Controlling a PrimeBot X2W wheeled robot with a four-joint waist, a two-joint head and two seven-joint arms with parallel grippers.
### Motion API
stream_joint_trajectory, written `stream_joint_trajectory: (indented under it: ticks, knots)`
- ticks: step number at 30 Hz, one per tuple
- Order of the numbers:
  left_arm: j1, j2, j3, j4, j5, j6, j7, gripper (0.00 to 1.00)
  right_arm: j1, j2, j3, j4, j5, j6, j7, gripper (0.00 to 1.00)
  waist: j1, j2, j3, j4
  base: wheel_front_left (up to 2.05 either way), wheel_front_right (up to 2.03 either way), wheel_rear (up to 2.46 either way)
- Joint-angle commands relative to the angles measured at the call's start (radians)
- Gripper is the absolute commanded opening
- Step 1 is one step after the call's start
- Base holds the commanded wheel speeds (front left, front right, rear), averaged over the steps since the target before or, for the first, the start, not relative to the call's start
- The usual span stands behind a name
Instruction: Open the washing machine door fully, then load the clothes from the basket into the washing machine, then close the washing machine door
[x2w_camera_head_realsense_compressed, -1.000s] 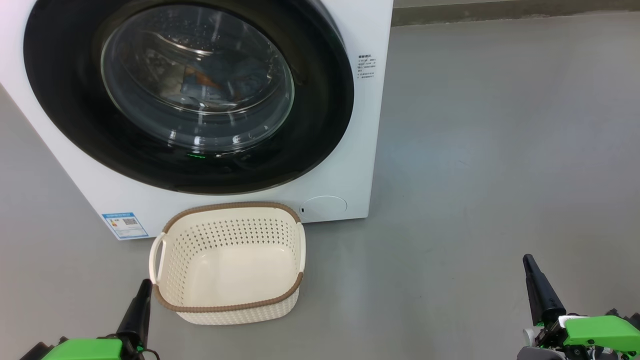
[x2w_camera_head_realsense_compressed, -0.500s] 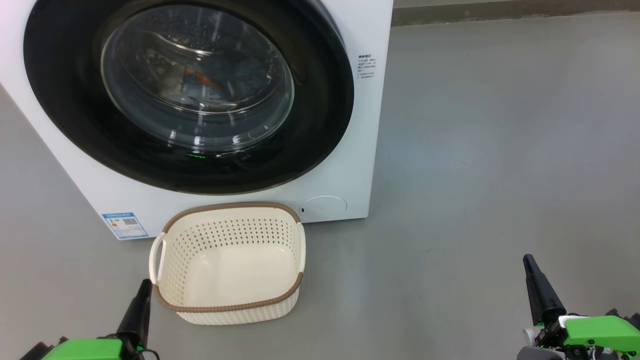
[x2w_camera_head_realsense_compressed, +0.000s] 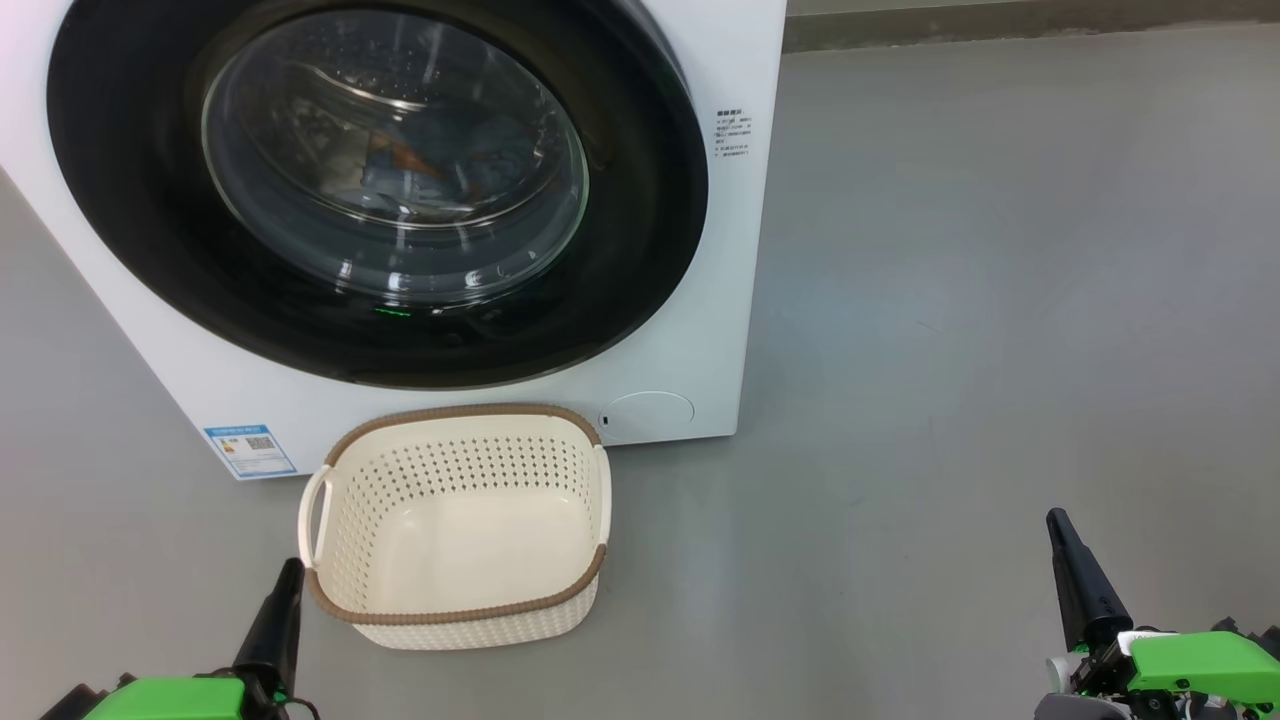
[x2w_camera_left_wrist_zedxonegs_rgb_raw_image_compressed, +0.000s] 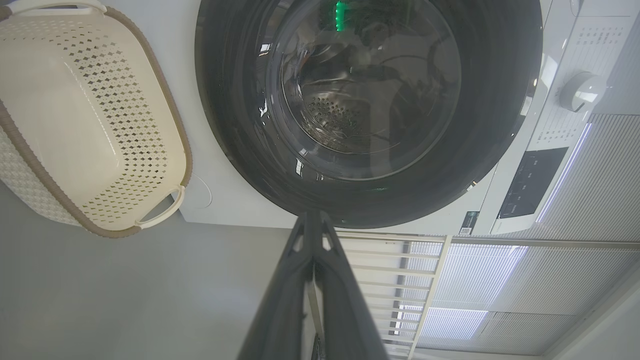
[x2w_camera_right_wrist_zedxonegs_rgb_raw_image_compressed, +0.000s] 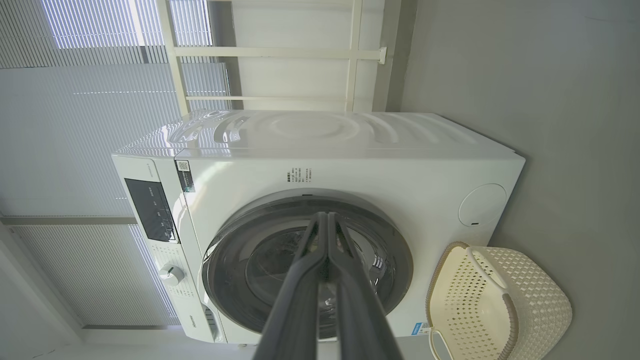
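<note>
The white washing machine (x2w_camera_head_realsense_compressed: 690, 330) fills the upper left of the head view, its round black-rimmed door (x2w_camera_head_realsense_compressed: 150, 230) shut flat against the front. Behind the glass lie the clothes (x2w_camera_head_realsense_compressed: 440, 160), blue with an orange patch. The cream basket (x2w_camera_head_realsense_compressed: 455, 610) stands on the floor right in front of the machine, with nothing inside. My left gripper (x2w_camera_head_realsense_compressed: 290, 570) is shut and holds nothing, its tip just off the basket's near left corner. My right gripper (x2w_camera_head_realsense_compressed: 1056, 522) is shut too, far to the right over bare floor. Both wrist views look along closed fingers at the door (x2w_camera_left_wrist_zedxonegs_rgb_raw_image_compressed: 500, 125) (x2w_camera_right_wrist_zedxonegs_rgb_raw_image_compressed: 225, 260).
Grey floor (x2w_camera_head_realsense_compressed: 980, 300) spreads wide to the right of the machine. A control panel and dial (x2w_camera_right_wrist_zedxonegs_rgb_raw_image_compressed: 171, 273) sit on the machine's upper front. White rails and window blinds (x2w_camera_right_wrist_zedxonegs_rgb_raw_image_compressed: 75, 100) stand behind the machine.
</note>
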Motion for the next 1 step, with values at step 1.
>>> stream_joint_trajectory:
  ticks: [1]
  knots:
    - [-0.041,0.019,0.034,-0.02,-0.008,-0.01,0.006,0.0,-0.041,-0.002,0.021,-0.025,-0.009,0.002,0.007,0.0,0.0,0.0,0.0,0.0,0.0,0.0,0.0]
